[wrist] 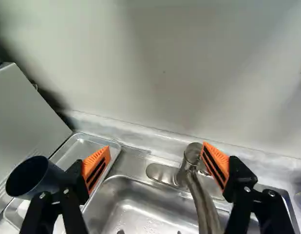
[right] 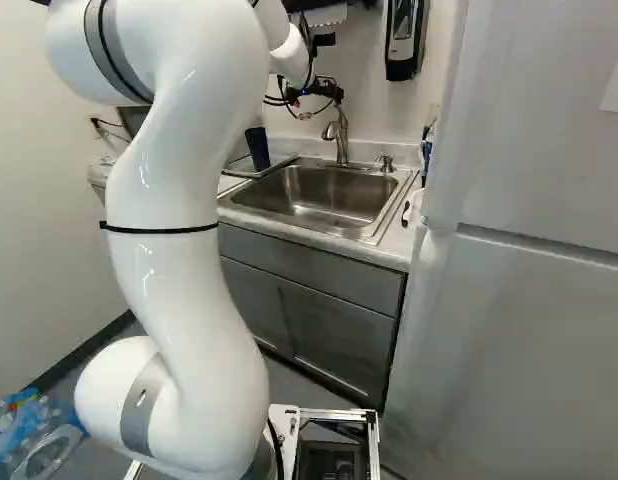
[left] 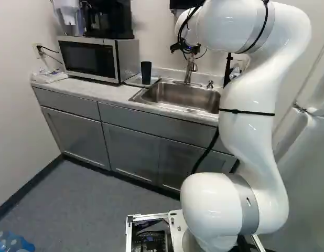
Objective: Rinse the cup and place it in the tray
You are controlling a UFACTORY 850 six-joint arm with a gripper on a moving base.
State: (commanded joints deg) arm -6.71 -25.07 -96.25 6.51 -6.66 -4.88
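1. Claw. I see my claw [wrist: 156, 147] with its fingers spread wide and nothing gripped. It sits above the sink [wrist: 136, 204], facing the wall.
2. Task object. The cup [wrist: 50, 181] stands upright on the tray [wrist: 77, 150], beyond the finger nearer the microwave [left: 88, 59] and well apart from the faucet [wrist: 205, 204].
3. Progress. The placing condition appears met, since the cup is on the tray. Whether it is rinsed I cannot tell; I make out no stream at the spout. I judge this either the state before rinsing, with everything left to do, or the end, with only the tap to settle.
4. Faucet. Its body shows ahead of my claw, between the fingers and close to the one farther from the cup; contact is uncertain. Working the tap seems the likely present step, and a sideways slip could knock it.
5. Metals. Below my claw, the sink is a rounded rectangular basin of satin steel with bright specks; the faucet is a curved, brushed tube. The tray is shallow, rimmed and shiny.
6. Other surfaces. The cup is a dark blue, smooth, tapering cylinder. The orange pads [wrist: 96, 165] are ribbed wedges; the wall [wrist: 165, 73] is flat and matte.
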